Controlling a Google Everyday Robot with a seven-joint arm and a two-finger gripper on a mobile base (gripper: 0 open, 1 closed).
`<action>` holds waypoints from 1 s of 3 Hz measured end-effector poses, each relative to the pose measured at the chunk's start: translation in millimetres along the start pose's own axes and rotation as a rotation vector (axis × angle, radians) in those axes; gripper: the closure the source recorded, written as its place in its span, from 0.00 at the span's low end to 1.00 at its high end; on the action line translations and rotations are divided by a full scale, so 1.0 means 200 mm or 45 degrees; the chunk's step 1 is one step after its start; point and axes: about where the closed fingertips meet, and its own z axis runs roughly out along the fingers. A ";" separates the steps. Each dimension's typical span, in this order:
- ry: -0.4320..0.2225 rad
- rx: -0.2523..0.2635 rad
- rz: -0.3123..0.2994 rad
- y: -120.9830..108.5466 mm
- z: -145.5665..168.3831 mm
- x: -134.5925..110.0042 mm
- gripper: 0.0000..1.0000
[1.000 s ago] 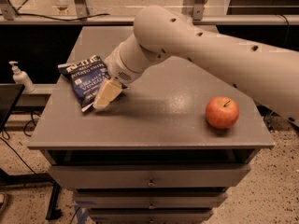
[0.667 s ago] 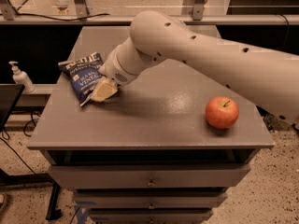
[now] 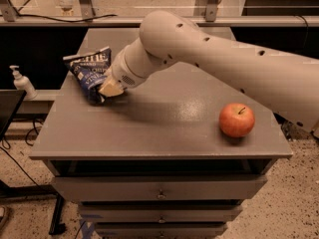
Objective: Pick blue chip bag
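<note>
The tool sits over the left rear part of the grey table, pressed against the lower right edge of the blue chip bag; its tan end overlaps the foil, so the two are touching; whether the tool is clenched on the bag or released I cannot tell. The bag stands near the table's left edge, tilted; its top seam with the white lettering points up and away from the tool, and its lower corner lies dark beneath the tool.

Against the earlier pictures, the tool is higher in the view and closer in on the bag; a second ago its tan end lay lower, over the bag's bottom corner, and it has since crept up and slightly left. The bag has changed with it; its top edge stands higher in the view than before and its lower end is drawn up, so it looks shorter and more upright than when it lay flatter on the table; whether it has left the surface I cannot tell.

The pale arm reaches in from the right as before, its rounded elbow above the middle rear of the table, barely shifted. The red apple rests near the right front corner, well apart from bag and tool, in the same spot as earlier. A white pump bottle stands on a lower ledge to the left of the table, unmoved.
</note>
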 end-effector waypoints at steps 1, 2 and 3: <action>-0.059 0.060 -0.031 -0.09 -0.13 -0.10 1.00; -0.150 0.098 -0.064 -0.17 -0.31 -0.22 1.00; -0.167 0.107 -0.071 -0.18 -0.33 -0.25 1.00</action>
